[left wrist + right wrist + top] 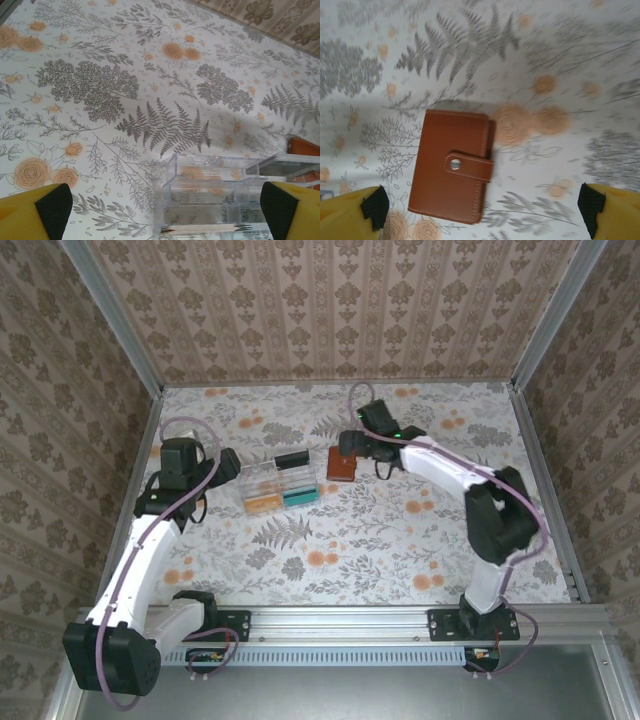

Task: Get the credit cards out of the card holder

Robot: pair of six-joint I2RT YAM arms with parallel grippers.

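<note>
The card holder (341, 465) is a small brown leather wallet lying flat on the floral table, closed, with its strap snapped shut. The credit cards are hidden inside it. My right gripper (358, 445) hovers just above and behind it, open. In the right wrist view the card holder (452, 167) lies left of centre between the wide-apart fingers (372, 205) of the right gripper (482, 210), and nothing touches it. My left gripper (226, 466) stands open at the left end of a clear plastic organizer. A corner of the card holder (304, 147) shows at the right edge of the left wrist view.
The clear plastic organizer (280, 485) sits just left of the card holder and holds orange, teal and black cards. In the left wrist view the organizer (215, 197) lies at the lower right, partly behind the right finger of the open left gripper (162, 212). Patterned walls close in the table on three sides.
</note>
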